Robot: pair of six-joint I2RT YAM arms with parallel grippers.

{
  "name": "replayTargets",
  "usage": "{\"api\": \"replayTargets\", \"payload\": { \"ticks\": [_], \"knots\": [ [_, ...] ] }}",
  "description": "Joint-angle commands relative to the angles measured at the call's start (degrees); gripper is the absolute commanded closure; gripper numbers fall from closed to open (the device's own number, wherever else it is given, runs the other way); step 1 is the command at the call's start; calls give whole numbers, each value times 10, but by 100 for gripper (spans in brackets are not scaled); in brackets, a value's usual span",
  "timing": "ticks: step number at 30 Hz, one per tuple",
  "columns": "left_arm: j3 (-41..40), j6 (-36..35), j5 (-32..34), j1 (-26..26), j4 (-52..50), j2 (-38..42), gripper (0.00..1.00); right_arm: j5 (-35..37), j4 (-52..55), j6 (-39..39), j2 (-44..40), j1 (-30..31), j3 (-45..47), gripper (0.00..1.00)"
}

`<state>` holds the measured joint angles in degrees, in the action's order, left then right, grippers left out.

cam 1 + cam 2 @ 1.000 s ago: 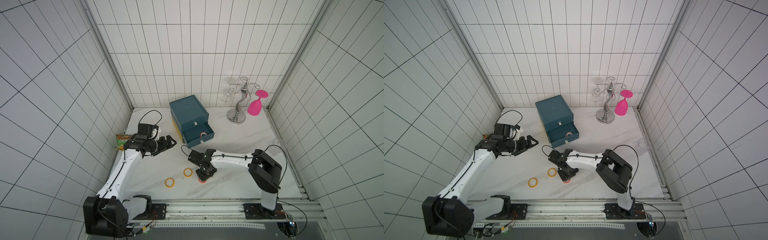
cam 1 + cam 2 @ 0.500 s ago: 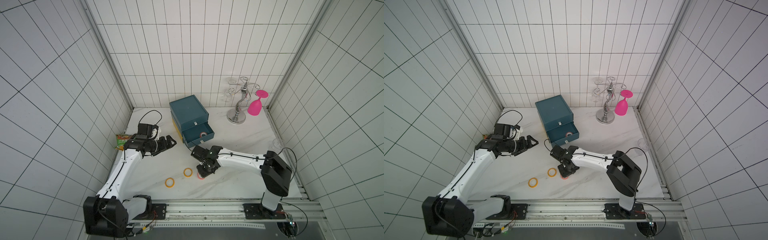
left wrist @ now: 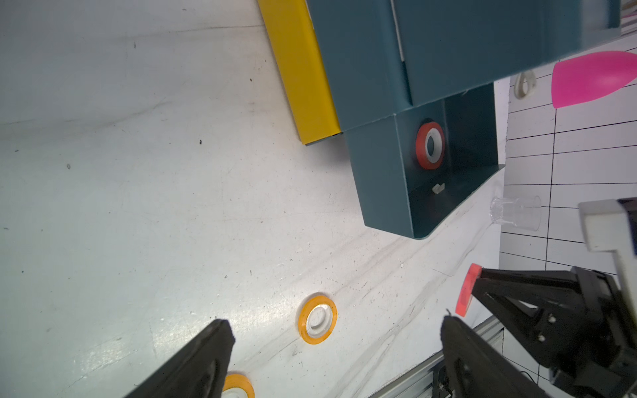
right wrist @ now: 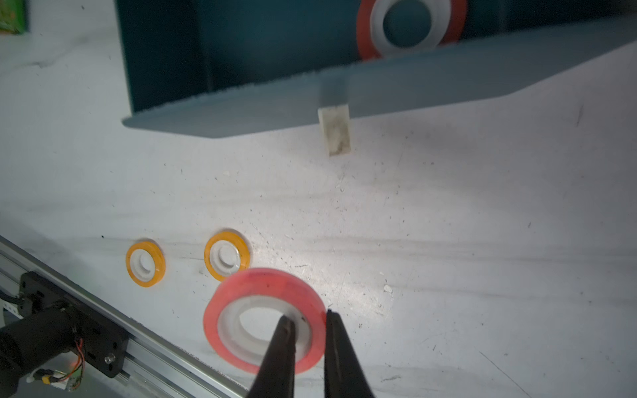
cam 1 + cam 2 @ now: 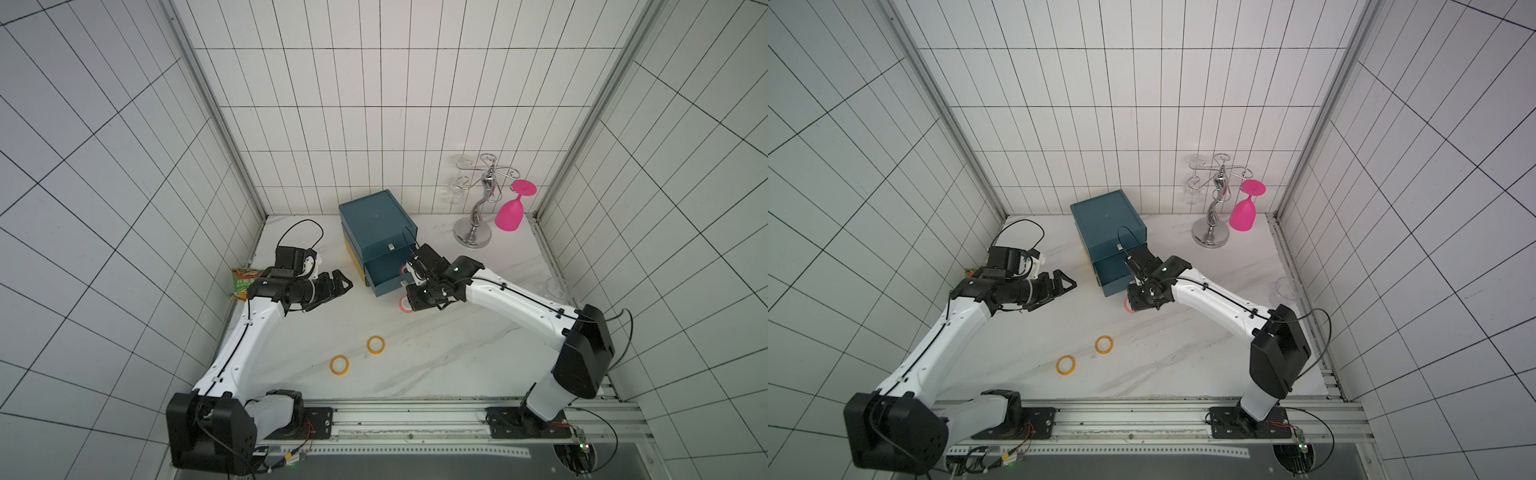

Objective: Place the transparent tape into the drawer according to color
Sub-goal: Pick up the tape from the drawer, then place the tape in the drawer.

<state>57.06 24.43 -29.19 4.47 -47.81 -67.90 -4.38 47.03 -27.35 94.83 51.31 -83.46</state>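
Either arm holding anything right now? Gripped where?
The right gripper holds the red-pink tape roll by its ring wall: one jaw through the centre hole, the other on the outer rim. The left gripper is open and empty.

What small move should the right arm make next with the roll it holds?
Probably carry it up and forward over the front wall of the open drawer. The right end effector is shut on a red-pink roll just short of that drawer, and a matching red roll already lies inside.

In right tool (image 5: 410, 302), red-pink tape (image 5: 402, 304)
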Motion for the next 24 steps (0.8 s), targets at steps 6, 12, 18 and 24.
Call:
{"api": "replayTargets", "payload": {
  "ticks": [6,12,18,24],
  "knots": [
    [22,-7,3,-3,3,-9,2,-1,-11,7,47,-44,-116,100],
    [30,-7,4,-3,-3,-10,2,3,-20,10,109,-58,-183,100],
    [31,-7,6,-3,-3,-9,2,3,-26,16,154,-62,-217,100],
    [36,-3,6,-3,1,-15,2,0,-36,15,177,-63,-219,96]
  ]
}}
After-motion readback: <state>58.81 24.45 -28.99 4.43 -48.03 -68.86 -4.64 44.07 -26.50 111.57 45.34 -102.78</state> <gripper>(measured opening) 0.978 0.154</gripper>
